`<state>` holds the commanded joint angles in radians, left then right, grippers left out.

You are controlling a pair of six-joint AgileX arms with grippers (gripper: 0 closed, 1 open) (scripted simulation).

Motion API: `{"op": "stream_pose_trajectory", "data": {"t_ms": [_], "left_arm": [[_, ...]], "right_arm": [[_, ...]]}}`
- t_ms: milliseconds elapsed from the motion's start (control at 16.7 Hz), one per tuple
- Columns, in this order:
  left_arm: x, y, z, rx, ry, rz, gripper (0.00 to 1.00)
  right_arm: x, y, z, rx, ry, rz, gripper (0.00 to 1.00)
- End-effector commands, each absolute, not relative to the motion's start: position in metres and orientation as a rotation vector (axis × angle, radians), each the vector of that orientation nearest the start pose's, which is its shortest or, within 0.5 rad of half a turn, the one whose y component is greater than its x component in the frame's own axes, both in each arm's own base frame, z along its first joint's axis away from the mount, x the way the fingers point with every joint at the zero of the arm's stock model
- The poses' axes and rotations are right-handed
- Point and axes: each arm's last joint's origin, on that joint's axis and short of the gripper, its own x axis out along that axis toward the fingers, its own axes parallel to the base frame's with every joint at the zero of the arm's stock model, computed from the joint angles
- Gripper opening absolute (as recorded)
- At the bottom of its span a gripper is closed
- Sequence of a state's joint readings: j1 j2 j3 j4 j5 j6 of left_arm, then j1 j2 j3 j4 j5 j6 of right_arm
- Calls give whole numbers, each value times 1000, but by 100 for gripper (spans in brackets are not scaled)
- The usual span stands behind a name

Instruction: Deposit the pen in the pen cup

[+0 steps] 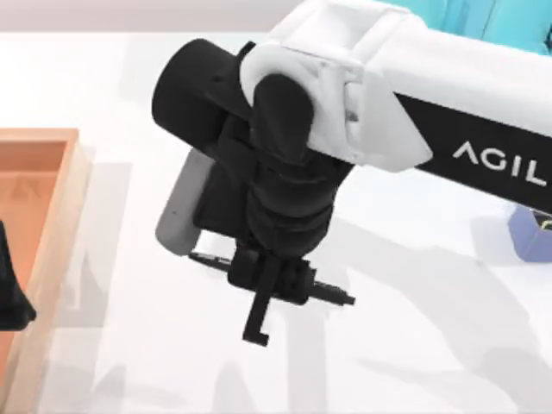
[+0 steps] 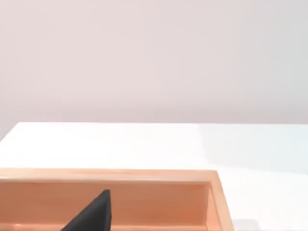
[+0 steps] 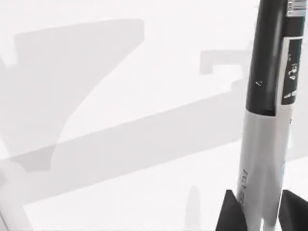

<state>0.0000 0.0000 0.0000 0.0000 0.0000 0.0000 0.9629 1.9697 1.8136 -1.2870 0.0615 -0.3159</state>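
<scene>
My right gripper [image 1: 274, 289] is above the white table [image 1: 414, 345], well left of the pen cup [image 1: 530, 235], which sits at the table's right edge. Its fingers [image 3: 231, 214] are nearly together, clamped on either side of the pen [image 3: 267, 144]. In the top view, the pen [image 1: 332, 294] lies crosswise under the wrist, with black ends protruding on both sides. The right arm's body hides most of the barrel there; the right wrist view shows the white-grey barrel and black cap. Far left of the cup, my left gripper [image 1: 13, 293] is over the wooden tray [image 1: 52, 224], as the left wrist view confirms with a dark fingertip [image 2: 94, 214] above the tray [image 2: 211, 202]. I cannot tell its opening.
</scene>
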Motion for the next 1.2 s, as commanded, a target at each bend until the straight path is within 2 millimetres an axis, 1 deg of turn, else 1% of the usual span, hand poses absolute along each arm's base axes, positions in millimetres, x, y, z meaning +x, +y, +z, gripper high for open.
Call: {"op": "stream_pose_trajectory", "data": {"t_ms": [60,180,300,360,480,600,660,780,900,1080,1200], "left_arm": [[106,-1,160,0,0,0,100],[106,-1,160,0,0,0,100],[106,-1,160,0,0,0,100],[106,-1,160,0,0,0,100],[106,-1,160,0,0,0,100],[106,-1,160,0,0,0,100],[106,-1,160,0,0,0,100],[106,-1,160,0,0,0,100],[106,-1,160,0,0,0,100],[106,-1,160,0,0,0,100],[106,-1,160,0,0,0,100]], "right_arm": [[233,319,265,-928,1184,974,0],[261,303,260,-785,1171,1010,0],[294,278,252,-616,1142,1048,0],[311,261,246,-527,1123,1066,0],[344,220,231,-350,1064,1095,0],[370,171,214,-189,982,1109,0],[380,143,205,-116,935,1111,0],[390,87,189,17,824,1114,0],[388,31,175,123,679,1122,0],[372,-41,165,189,410,1146,0],[354,-79,166,170,238,1163,0]]}}
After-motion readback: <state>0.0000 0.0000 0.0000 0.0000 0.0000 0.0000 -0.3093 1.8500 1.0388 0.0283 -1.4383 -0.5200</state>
